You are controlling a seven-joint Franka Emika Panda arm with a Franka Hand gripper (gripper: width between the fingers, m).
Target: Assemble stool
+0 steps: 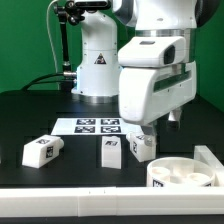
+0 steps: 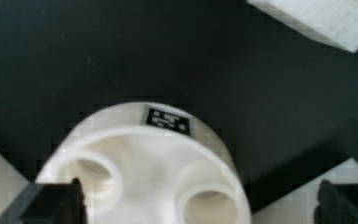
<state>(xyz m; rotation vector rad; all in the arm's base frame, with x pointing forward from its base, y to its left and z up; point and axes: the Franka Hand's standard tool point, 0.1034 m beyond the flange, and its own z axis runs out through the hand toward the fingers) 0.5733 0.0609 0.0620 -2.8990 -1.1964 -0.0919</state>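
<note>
- Three white block legs of the stool stand apart on the black table (image 1: 30, 110) in the exterior view, each with a black-and-white tag.
- On a dial laid over that view, the first leg (image 1: 42, 150) is at 8 o'clock, resting on its long side.
- The middle leg (image 1: 110, 152) is at 6 o'clock, lying with its end toward the camera, well apart from the first one.
- The third leg (image 1: 142, 147) is at 5 o'clock, near the middle leg and not touching it.
- The claw (image 1: 148, 130) hangs above the round seat; whether it touches the third leg cannot be told.
- The round seat (image 1: 185, 172) lies between 4 and 5 o'clock, hollow side up, near the third leg but apart from it.
- A white rail (image 1: 210, 155) stands at 4 o'clock, just beyond the seat.
- The marker board (image 1: 95, 125) lies flat at 12 o'clock from the middle leg.
- The robot base (image 1: 95, 65) rises at 12 o'clock of the dial.
- In the wrist view the seat (image 2: 158, 165) fills the space under the claw (image 2: 194, 205), showing a tag on its rim and round hollows.
- The fingers (image 2: 43, 200) are spread wide, one at each side, and pinch nothing.
- A white piece (image 2: 318, 25) shows in one corner of the wrist view; which part it is cannot be told.
</note>
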